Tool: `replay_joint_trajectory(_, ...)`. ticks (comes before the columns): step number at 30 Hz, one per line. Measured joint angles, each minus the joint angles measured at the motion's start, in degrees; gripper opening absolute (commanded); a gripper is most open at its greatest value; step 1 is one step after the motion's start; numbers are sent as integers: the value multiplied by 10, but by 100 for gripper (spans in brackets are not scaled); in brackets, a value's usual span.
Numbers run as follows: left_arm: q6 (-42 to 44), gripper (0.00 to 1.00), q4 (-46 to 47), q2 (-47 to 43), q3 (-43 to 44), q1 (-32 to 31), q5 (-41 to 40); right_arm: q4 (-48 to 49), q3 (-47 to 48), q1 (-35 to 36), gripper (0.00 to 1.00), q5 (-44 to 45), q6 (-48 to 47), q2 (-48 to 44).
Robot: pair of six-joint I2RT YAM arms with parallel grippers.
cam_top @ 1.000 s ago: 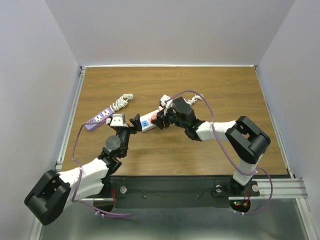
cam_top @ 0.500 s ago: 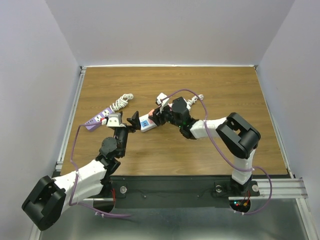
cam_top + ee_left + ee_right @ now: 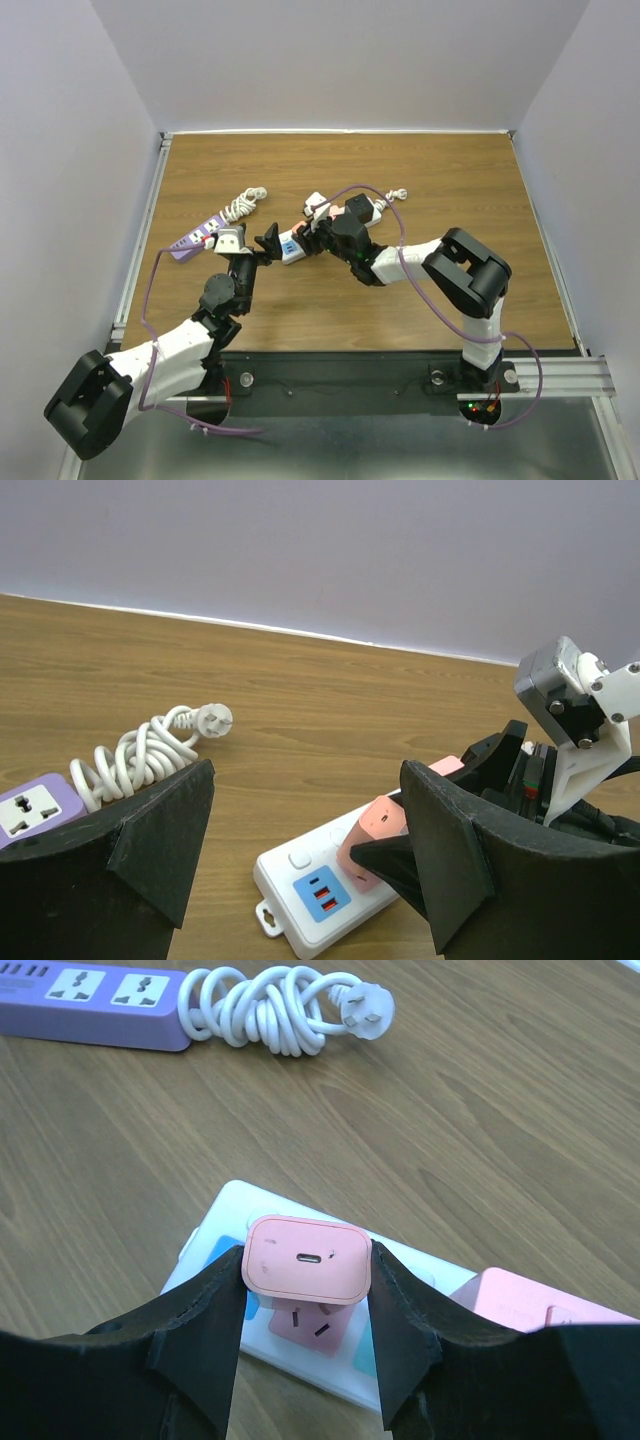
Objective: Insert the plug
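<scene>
Progress over the last second: my right gripper has slid toward nine o'clock. It has carried the pink plug along the white power strip until the plug hangs just over the pink socket face. The jaws pinch the plug's two sides. My left gripper waits at the strip's eight o'clock end, jaws spread wide, touching nothing I can see. I judge the plug lined up but not seated; its prongs are hidden beneath the body. Next comes a straight press down, with the left gripper ready to brace the strip against sliding. The purple strip lies at ten o'clock, well apart.
</scene>
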Motion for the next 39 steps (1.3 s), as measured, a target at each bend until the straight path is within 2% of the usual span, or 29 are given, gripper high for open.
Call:
replay_joint_trajectory(18, 0, 86, 0, 0, 0, 0, 8, 0, 0, 11, 1, 83, -1, 7)
replay_joint_trajectory(39, 0, 86, 0, -12, 0, 0, 9, 12, 1, 21, 1, 117, 9, 18)
